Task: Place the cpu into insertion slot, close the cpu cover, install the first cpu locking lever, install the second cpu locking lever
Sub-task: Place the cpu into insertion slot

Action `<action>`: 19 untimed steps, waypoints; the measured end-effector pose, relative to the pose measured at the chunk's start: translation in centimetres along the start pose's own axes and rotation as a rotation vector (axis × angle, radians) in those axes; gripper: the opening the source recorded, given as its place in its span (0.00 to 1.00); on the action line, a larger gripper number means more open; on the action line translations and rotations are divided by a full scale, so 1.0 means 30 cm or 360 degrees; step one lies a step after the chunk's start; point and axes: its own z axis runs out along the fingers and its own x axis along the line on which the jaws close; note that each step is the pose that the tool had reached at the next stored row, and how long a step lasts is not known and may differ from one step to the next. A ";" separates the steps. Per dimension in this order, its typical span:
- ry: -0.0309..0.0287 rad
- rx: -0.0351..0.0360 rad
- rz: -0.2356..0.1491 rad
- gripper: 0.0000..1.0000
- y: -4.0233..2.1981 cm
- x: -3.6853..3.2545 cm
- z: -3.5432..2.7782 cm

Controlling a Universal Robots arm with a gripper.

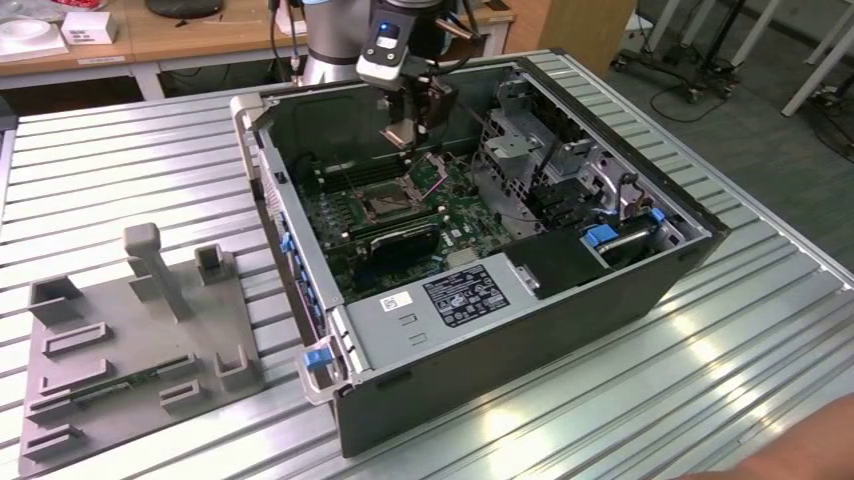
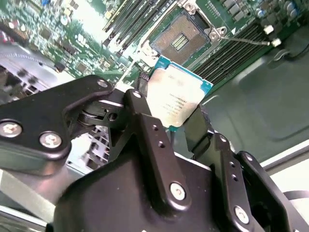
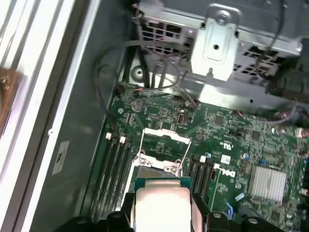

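Note:
My gripper (image 1: pixel 404 133) hangs inside the open computer case (image 1: pixel 641 290), shut on the cpu (image 1: pixel 400 136). The cpu (image 2: pixel 176 99) is a pale square chip with a teal edge, held flat by two opposite sides between black fingers (image 2: pixel 200 126). It hangs above the green board, apart from the insertion slot (image 2: pixel 181 37), whose dark centre lies bare inside a silvery rim. The cpu cover (image 3: pixel 165 138) stands raised on its hinge behind the insertion slot (image 3: pixel 155 166). In the first wrist view the cpu (image 3: pixel 161 200) hides the slot's near edge. A thin metal lever (image 2: pixel 248 40) juts out beside the socket.
Long black memory slots (image 3: pixel 115 169) flank the socket on both sides. A metal drive cage (image 1: pixel 527 150) and loose cables (image 3: pixel 159 72) stand close behind it. A finned heat sink (image 3: pixel 268 183) sits on the board. A grey fixture plate (image 1: pixel 134 340) lies on the ribbed table.

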 end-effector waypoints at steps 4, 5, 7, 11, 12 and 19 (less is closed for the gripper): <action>-0.00111 -0.0001 0.0114 0.54 0.000 0.000 0.003; -0.00140 -0.0001 0.0143 0.54 0.000 0.000 0.004; -0.00197 -0.0002 0.0202 0.54 -0.001 0.000 0.006; -0.00288 -0.0002 0.0294 0.54 -0.002 0.000 0.008; -0.00301 -0.0002 0.0304 0.54 -0.004 0.001 0.007; -0.00368 -0.0003 0.0375 0.54 -0.005 0.001 0.011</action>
